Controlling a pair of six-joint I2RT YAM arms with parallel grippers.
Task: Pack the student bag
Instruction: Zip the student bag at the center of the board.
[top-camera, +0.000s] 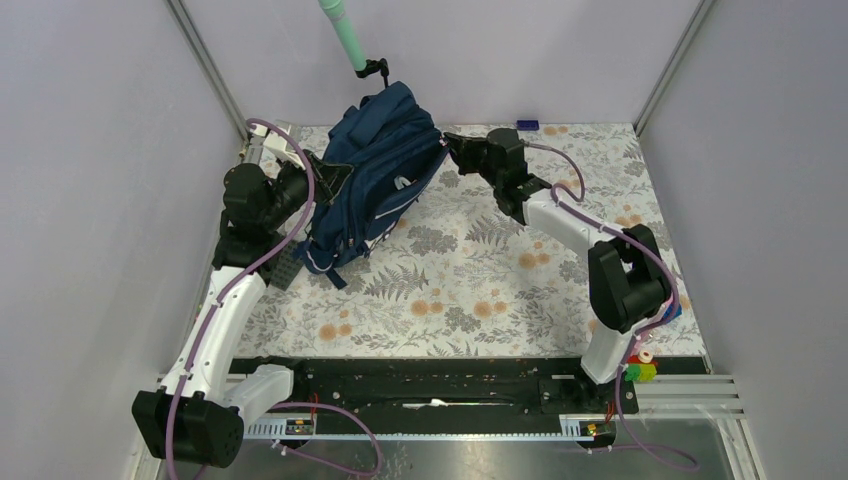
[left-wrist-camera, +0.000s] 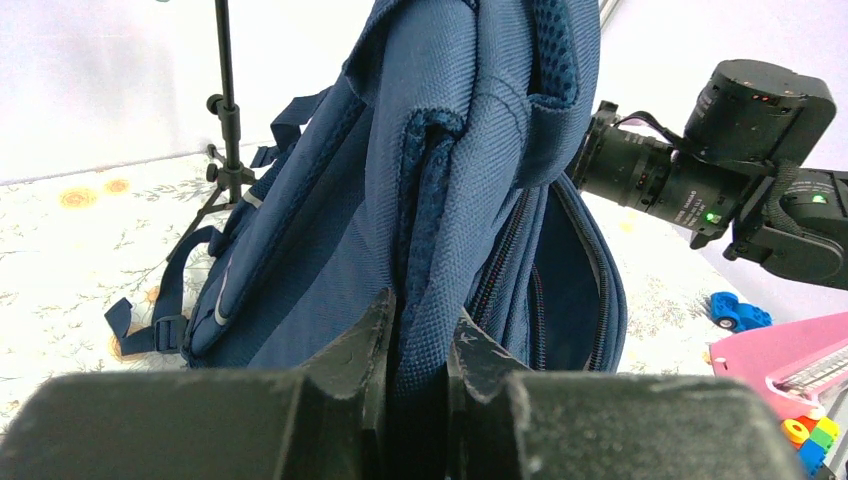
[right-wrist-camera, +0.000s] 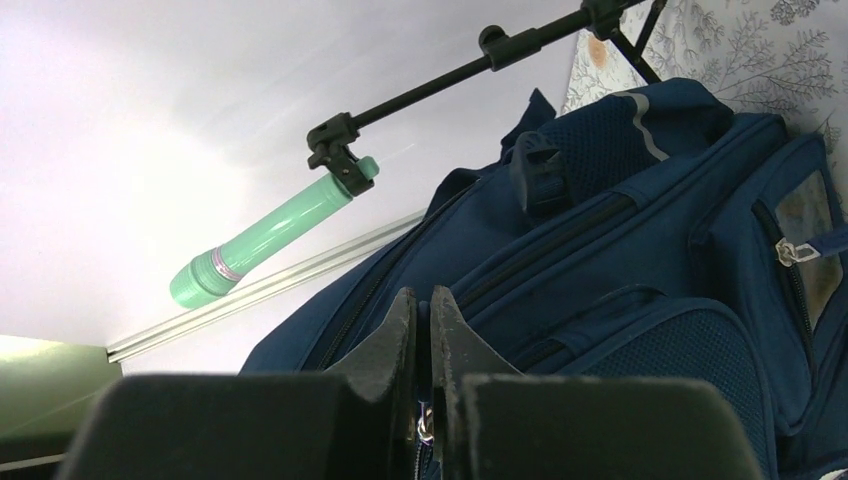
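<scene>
At the near edge of the table, a small cluster of red, yellow and green toy blocks (top-camera: 643, 370) sits by the base of the right arm. Beyond it spreads the grey-and-orange floral tablecloth (top-camera: 480, 290). Both arms reach toward the far left part of the table, where the student bag (top-camera: 385, 165), a large navy blue fabric backpack with pale reflective strips, stands propped up and tilted between them. The left gripper (left-wrist-camera: 420, 335) has its black fingers nearly together, pinching a thick padded fold of the bag's navy fabric on its left side. The right gripper (right-wrist-camera: 422, 305) meets the bag's upper right edge with its jaws pressed closed. A tiny shiny bit shows low between them, but whether it is gripped cannot be told. Past the bag, a mint-green plastic cylinder (top-camera: 343, 35) hangs clamped on a thin black metal stand (right-wrist-camera: 470, 65). A small dark blue object (top-camera: 527, 125) lies at the table's far edge.
</scene>
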